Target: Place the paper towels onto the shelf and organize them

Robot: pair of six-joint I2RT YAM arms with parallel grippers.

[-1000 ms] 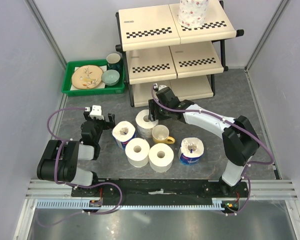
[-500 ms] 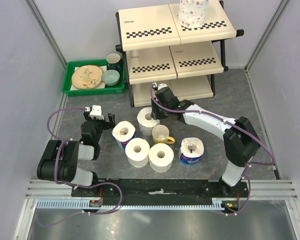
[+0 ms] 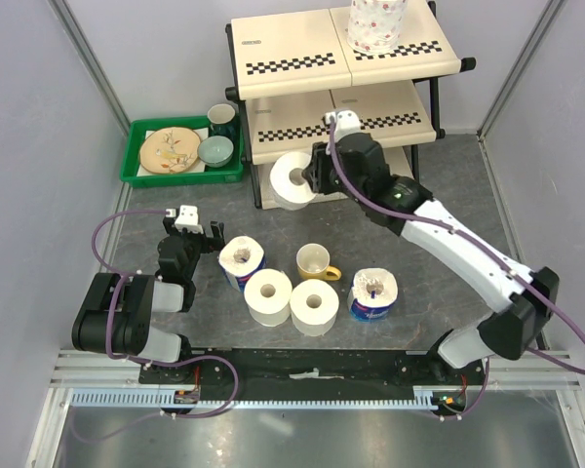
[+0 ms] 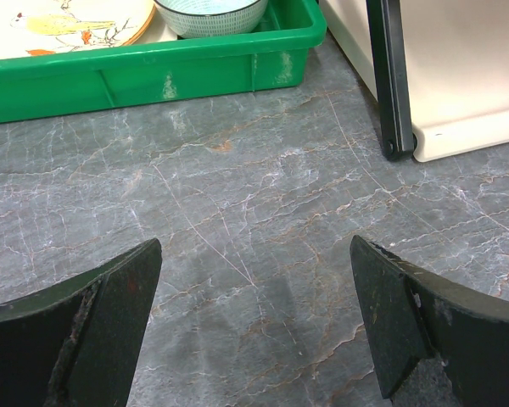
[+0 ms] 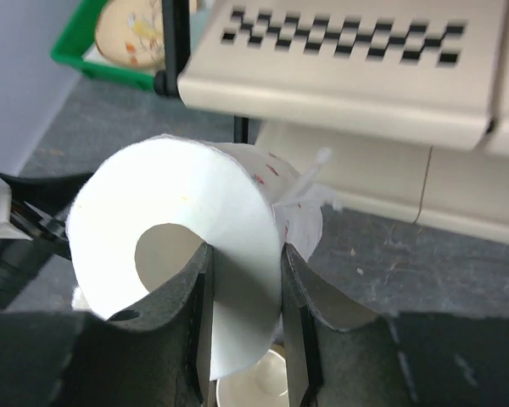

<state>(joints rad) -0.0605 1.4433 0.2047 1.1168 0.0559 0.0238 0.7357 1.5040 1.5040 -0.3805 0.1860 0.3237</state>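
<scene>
Paper towels: four are sitting on the table (image 3: 468, 180) nearest the arm bases. The left plain roll (image 3: 268, 295) is touching the right plain roll (image 3: 314, 305). One blue-wrapped roll (image 3: 242, 261) is sitting just behind them on the left, and the other blue-wrapped roll (image 3: 374, 293) is on the right. A yellow mug (image 3: 315, 261) is standing between the two blue ones.

Left gripper (image 3: 195, 234): resting low, left of that group. Its jaws are standing wide apart and holding nothing. Its wrist view is showing bare table, with the green tray (image 4: 153, 76) and part of the shelf beyond.

Right gripper (image 5: 244, 280): clamping the wall of a floral roll (image 5: 229, 212), one finger inside the core and one outside. It is carrying the roll in the air, tilted with its core facing up and outward. A loose tail of paper is sticking out on the roll's far side. From above, the roll is hanging just in front of the left half of the shelf (image 3: 292, 44), level with the lower tiers.

Farthest back: one more patterned roll (image 3: 375, 24) is standing upright on the right panel of the top tier.

Step in hand, as I judge it: transporting the second of six rolls to the shelf.

Next move likely calls for choosing a free panel and clearing the checkered front edge. The roll then needs righting so a flat end is landing on the panel, and only then should the jaws be opening. The one-wall pinch may be letting the roll swing.
</scene>
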